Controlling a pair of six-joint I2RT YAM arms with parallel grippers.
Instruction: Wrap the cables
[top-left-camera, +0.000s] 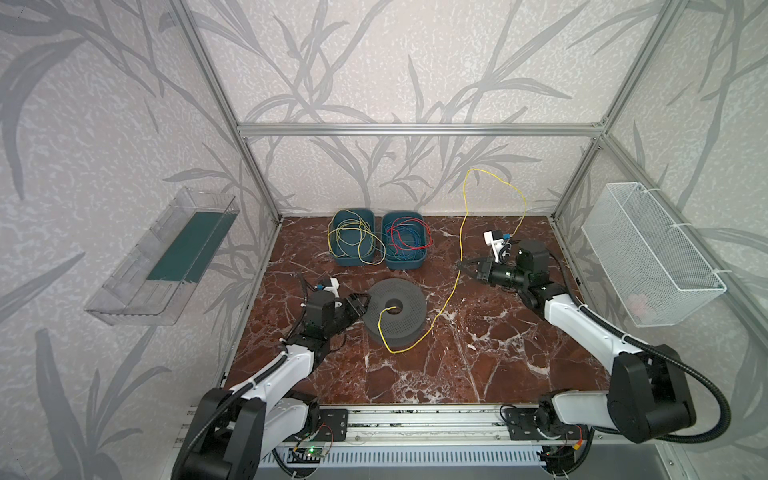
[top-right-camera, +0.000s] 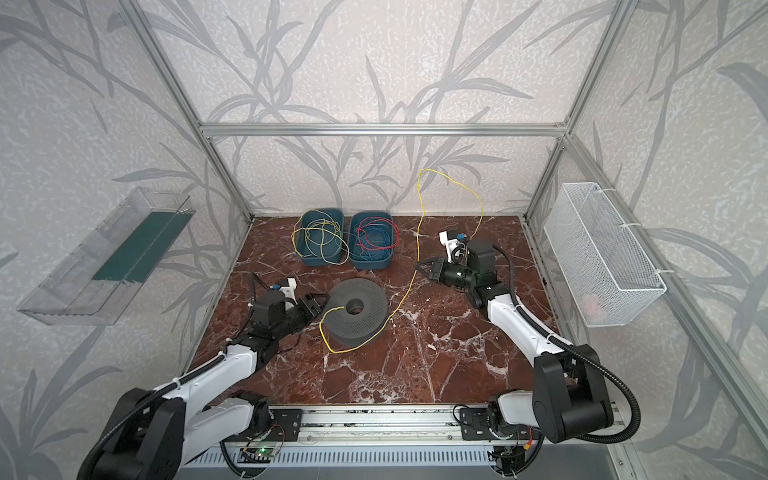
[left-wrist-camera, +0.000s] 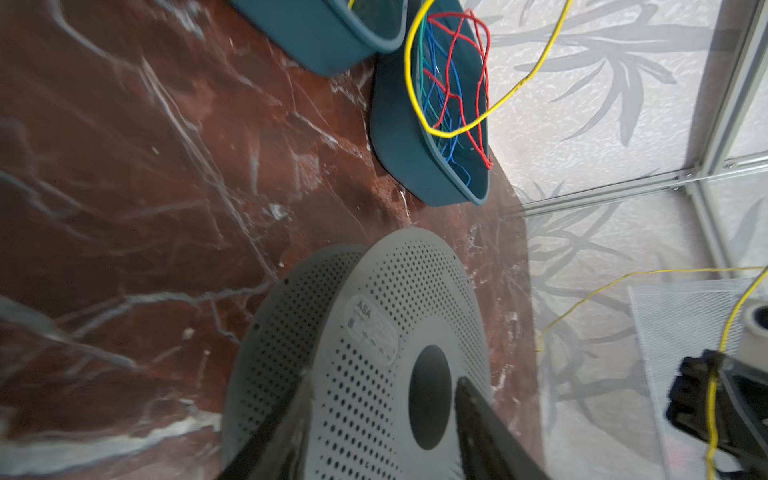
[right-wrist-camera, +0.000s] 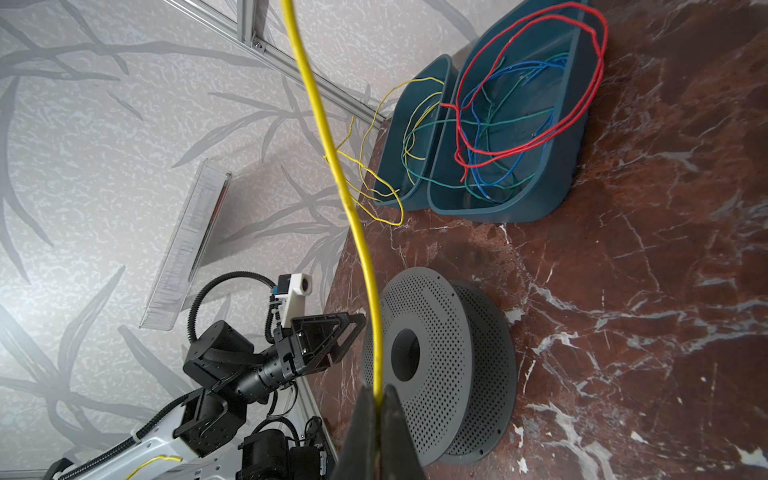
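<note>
Leaf-patterned grey wallpaper lines the cell on three sides, framed by aluminium rails. Below it lies the counter, a red-brown marble-look slab with white veins. A clear plastic tray hangs on the left wall and a white mesh basket on the right wall.

At the back of the counter two teal bins stand close side by side. The left bin holds other yellow cables in loose loops, a few of which spill over its front rim onto the counter. The right bin holds a tangle of red, blue and green wires.

Near the middle of the counter a grey perforated spool lies flat with its centre hole facing up. The left claw is at the spool's left edge, its jaws apart with the rim of the upper flange between them — whether the fingers touch it I cannot tell.

The right claw hovers above the counter to the right of the bins, its jaws pressed together on the yellow cable. One end of that cable hangs in the air above the spool. From there it makes a free bend in the air and runs rightward to the right claw. Past the grip it rises in a tall free loop against the back wall and comes down behind the right wrist.
</note>
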